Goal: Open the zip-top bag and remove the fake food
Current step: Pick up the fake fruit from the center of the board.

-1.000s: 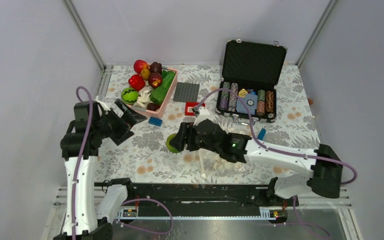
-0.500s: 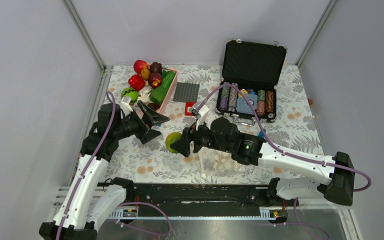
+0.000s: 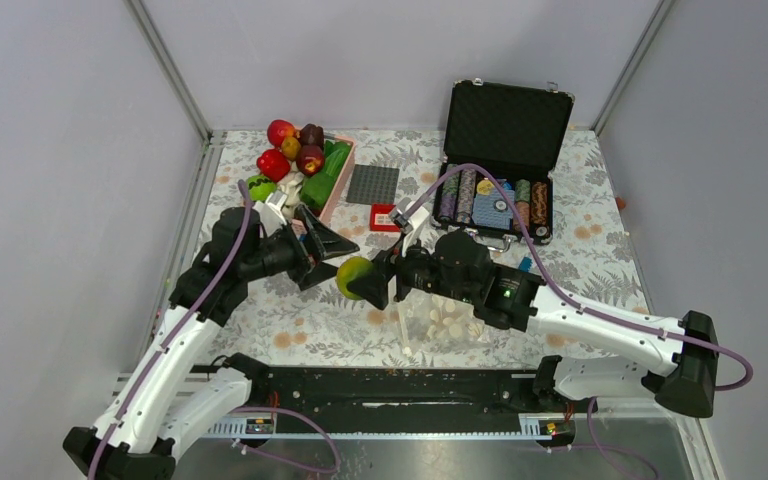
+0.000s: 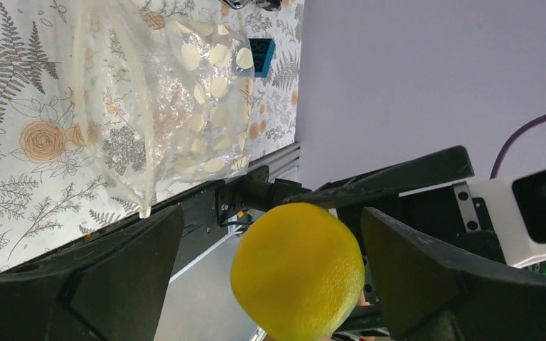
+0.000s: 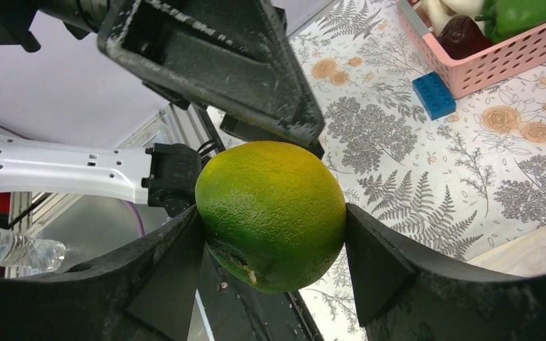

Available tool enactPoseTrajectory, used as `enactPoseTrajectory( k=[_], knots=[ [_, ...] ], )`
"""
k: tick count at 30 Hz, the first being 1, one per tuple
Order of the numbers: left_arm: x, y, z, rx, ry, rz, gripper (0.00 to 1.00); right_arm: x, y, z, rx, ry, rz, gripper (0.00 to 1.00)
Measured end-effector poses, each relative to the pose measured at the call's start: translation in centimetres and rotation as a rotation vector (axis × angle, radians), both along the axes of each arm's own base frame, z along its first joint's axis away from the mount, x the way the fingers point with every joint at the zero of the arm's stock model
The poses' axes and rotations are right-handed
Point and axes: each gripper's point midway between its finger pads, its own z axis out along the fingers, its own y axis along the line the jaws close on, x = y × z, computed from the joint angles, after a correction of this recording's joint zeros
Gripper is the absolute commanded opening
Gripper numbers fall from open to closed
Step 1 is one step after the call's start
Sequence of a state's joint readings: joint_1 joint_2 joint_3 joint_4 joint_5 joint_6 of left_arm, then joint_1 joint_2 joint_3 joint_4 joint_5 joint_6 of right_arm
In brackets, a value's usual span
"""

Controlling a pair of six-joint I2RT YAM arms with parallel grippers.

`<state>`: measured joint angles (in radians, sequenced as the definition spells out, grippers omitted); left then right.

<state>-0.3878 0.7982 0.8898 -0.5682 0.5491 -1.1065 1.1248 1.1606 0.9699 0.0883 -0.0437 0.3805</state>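
A yellow-green lemon [image 5: 270,213], a piece of the fake food, hangs above the table with my right gripper [image 5: 271,238] shut on its sides. My left gripper [image 4: 270,277] is open, and the lemon [image 4: 297,270] sits between its wide-spread fingers without touching them. From above, the left gripper [image 3: 338,262] faces the right gripper [image 3: 362,280] left of the table's middle. The zip-top bag [image 3: 442,318], clear with cream dots, lies on the table under the right arm. It also shows in the left wrist view as the bag [image 4: 178,92].
A pink basket [image 3: 342,188] piled with more fake fruit and vegetables stands at the back left. An open black poker-chip case [image 3: 500,130] stands at the back right. A grey baseplate [image 3: 373,185], a red brick [image 3: 388,215] and a blue brick [image 5: 434,92] lie between them.
My left arm has swung right and forward, bringing its open jaws around the lemon. The right gripper has lifted the lemon slightly towards it.
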Motion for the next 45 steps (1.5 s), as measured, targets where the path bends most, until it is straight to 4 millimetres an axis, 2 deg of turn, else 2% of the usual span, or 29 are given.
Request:
enactPoseTrajectory(
  k=[11,17,23,26,29,31,34,38,43,45],
  knots=[
    [-1.0,-1.2,0.4,-0.001,-0.034,-0.066,0.94,1.0,-0.5,-0.1,-0.001,0.004,-0.026,0.50],
    [-1.2,-1.7,0.8,-0.015,-0.055,-0.089,0.87,1.3,-0.6,-0.1,-0.001,0.004,-0.035,0.50],
    [-1.5,-2.3,1.0,-0.023,-0.060,-0.112,0.78,1.5,-0.7,-0.1,-0.002,0.001,-0.042,0.50],
    [-1.6,-2.5,1.0,-0.024,-0.058,-0.118,0.69,1.5,-0.7,-0.1,-0.003,0.000,-0.046,0.50],
    [-1.6,-2.5,1.0,-0.022,-0.060,-0.120,0.64,1.6,-0.7,0.0,0.000,-0.005,-0.048,0.51],
    [-1.6,-2.5,1.0,-0.022,-0.061,-0.119,0.56,1.7,-0.7,0.0,-0.001,-0.006,-0.050,0.51],
    [-1.3,-2.6,1.0,-0.021,-0.067,-0.117,0.48,1.9,-0.8,-0.1,-0.003,-0.008,-0.063,0.67],
    [-0.9,-2.8,0.8,-0.015,-0.070,-0.121,0.40,2.2,-1.1,-0.2,-0.011,-0.010,-0.085,0.81],
    [-0.4,-3.0,-0.1,0.010,-0.043,-0.125,0.39,3.1,-2.0,-0.1,-0.030,-0.036,-0.146,0.99],
    [-0.2,-3.0,-0.6,0.030,-0.027,-0.124,0.39,3.4,-2.5,0.2,-0.029,-0.049,-0.170,1.00]
  ],
)
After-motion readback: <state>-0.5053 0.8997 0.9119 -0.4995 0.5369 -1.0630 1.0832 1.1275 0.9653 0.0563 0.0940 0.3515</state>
